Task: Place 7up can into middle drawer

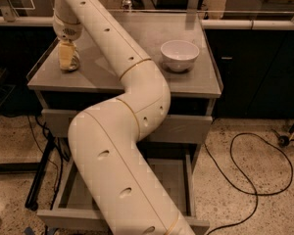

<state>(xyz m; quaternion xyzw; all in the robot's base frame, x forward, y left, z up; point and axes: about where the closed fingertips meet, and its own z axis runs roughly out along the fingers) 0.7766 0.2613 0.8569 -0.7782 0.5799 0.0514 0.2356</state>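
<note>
My gripper (66, 58) hangs from the long white arm and reaches down onto the left end of the grey counter (152, 38). The 7up can (75, 61) shows as a small silvery shape right against the gripper's right side, standing on the counter and mostly hidden by it. The middle drawer (175, 181) is pulled open low at the front of the cabinet. Its flat grey tray is largely covered by my arm, and its handle is hidden.
A white bowl (179, 54) stands on the right part of the counter. A shut grey drawer front (186, 129) sits above the open drawer. A black cable (257, 180) loops on the floor to the right. Dark cabinets stand on both sides.
</note>
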